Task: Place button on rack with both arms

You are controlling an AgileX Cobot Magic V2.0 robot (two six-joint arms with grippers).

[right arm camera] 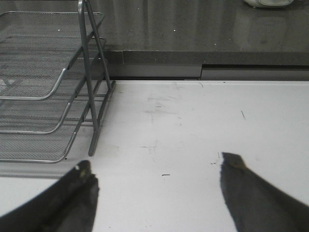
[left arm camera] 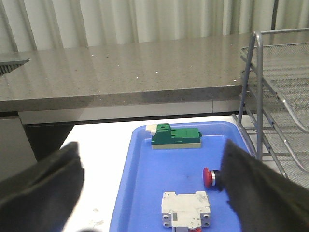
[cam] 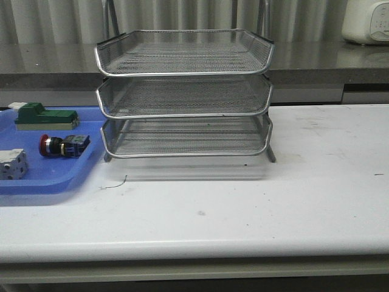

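The button [cam: 62,146], red head and dark body, lies on its side on the blue tray [cam: 55,176], left of the rack. The silver three-tier wire rack [cam: 185,97] stands mid-table. In the left wrist view my left gripper [left arm camera: 152,166] is open and empty above the tray; the button's red head [left arm camera: 209,178] shows beside one finger [left arm camera: 256,188], its body hidden behind it. In the right wrist view my right gripper [right arm camera: 154,166] is open and empty over bare table, with the rack [right arm camera: 48,82] off to one side. Neither arm shows in the front view.
A green-and-white block [cam: 44,116] lies at the tray's back and a white block [cam: 12,163] near its front; both also show in the left wrist view, the green one [left arm camera: 175,136] and the white one [left arm camera: 186,209]. A grey counter [cam: 340,58] runs behind the table.
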